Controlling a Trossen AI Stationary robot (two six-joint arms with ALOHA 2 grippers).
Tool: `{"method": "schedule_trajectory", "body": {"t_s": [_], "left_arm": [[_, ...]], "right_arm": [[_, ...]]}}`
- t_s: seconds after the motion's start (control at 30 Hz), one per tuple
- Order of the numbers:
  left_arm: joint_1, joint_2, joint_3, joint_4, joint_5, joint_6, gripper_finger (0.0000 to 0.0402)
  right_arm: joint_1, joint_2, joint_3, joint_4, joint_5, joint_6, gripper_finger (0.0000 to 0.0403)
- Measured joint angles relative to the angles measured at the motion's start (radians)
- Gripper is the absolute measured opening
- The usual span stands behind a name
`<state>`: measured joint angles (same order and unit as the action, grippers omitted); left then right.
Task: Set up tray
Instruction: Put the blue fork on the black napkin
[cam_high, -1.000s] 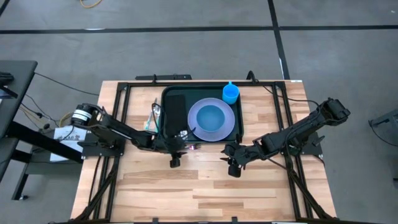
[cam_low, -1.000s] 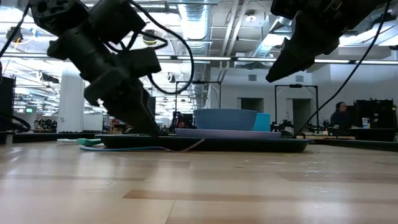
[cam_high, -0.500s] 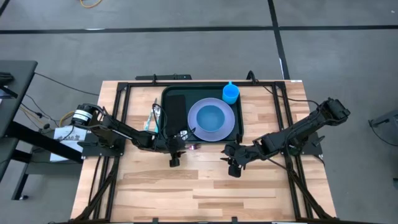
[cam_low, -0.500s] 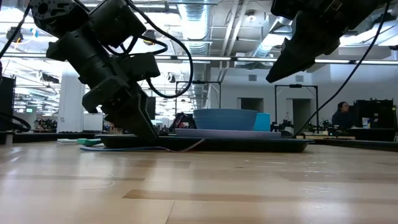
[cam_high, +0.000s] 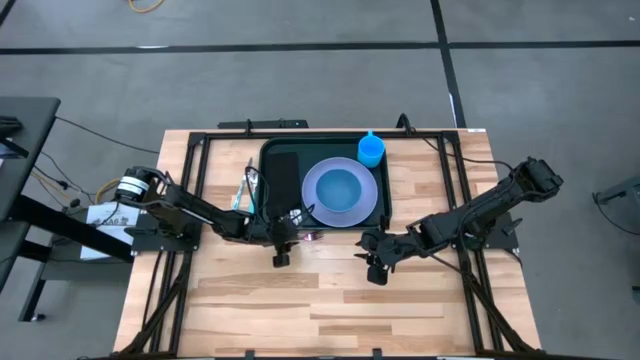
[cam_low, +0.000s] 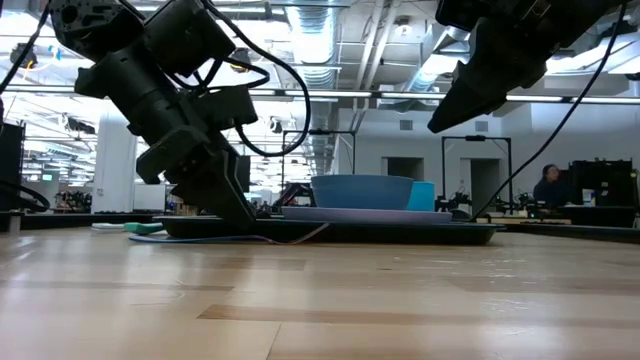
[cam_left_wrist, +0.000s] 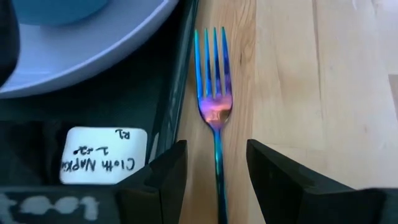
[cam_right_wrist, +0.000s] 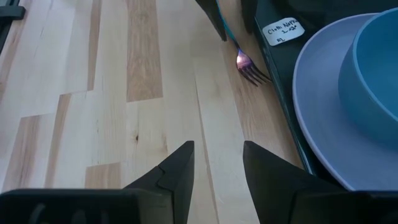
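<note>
The dark tray (cam_high: 267, 160) holds a black cloth napkin (cam_high: 285, 178) with a white label (cam_left_wrist: 103, 164), a lilac plate (cam_high: 312, 205) bearing a blue bowl (cam_high: 340, 188), and a blue cup (cam_high: 371, 150). An iridescent fork (cam_left_wrist: 216, 118) lies flat on the wood just outside the tray's near rim (cam_left_wrist: 176, 93), parallel to it. My left gripper (cam_left_wrist: 216, 177) is open, low over the table, one finger on each side of the fork's handle without touching it. My right gripper (cam_right_wrist: 217, 165) is open and hangs above the bare wood (cam_high: 375, 265), right of the fork (cam_right_wrist: 249, 70).
The tray sits at the table's far middle between black frame rails (cam_high: 195, 180). Something white and green (cam_high: 246, 190) lies left of the tray. Bare wood (cam_high: 330, 310) fills the table's near half. A person sits in the room far behind the table (cam_low: 548, 185).
My left arm's wrist has tipped a little over the fork, while its fingertips have stayed at the tray's near rim. The fork, the tray and my right arm have kept still.
</note>
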<state>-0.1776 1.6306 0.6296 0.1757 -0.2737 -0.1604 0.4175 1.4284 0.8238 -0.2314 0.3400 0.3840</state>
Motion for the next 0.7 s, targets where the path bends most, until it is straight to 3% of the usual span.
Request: {"method": "schedule_trajectory", "body": {"t_s": [0.5,0.7], "left_arm": [[0.0,0.087,0.002,0.047,0.015,-0.002,0.0153],[0.0,0.089,0.002,0.039,0.032,-0.009,0.0112]], "right_arm": [[0.001,0.0,0.0,0.0,0.0,0.0,0.0129],[0.0,0.0,0.0,-0.001,0.0,0.0,0.0129]]}}
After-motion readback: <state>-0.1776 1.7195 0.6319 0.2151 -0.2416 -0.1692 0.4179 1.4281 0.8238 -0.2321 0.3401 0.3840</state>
